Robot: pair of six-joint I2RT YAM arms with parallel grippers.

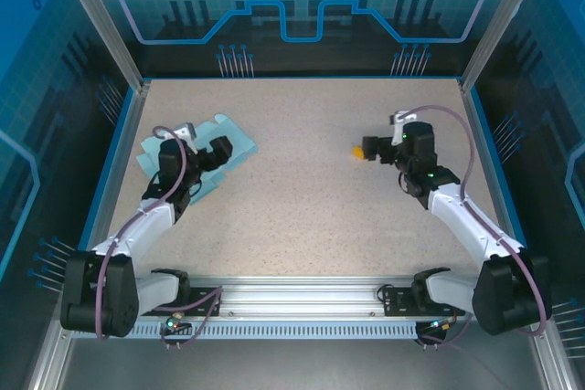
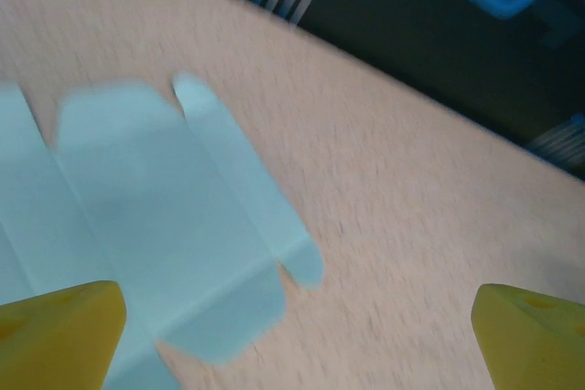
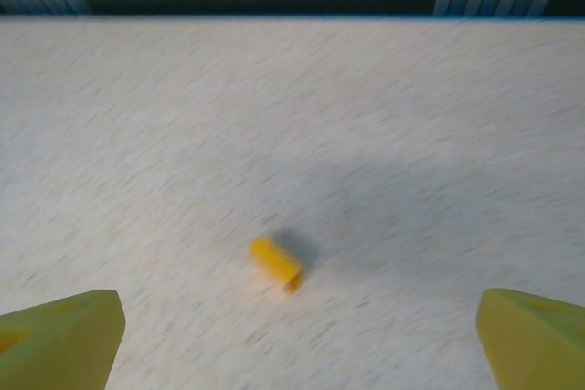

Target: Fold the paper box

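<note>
Though flat, box [image 2: 155, 216] under left gripper [image 2: 297, 326]

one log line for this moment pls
box: flat, unfolded, table far left | left tool: open, over box | right tool: open, over orange bit | held: nothing

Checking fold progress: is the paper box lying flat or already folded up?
Spread flat. The paper box lies as an unfolded sheet on the table, its creases and flaps visible and no walls raised.
</note>
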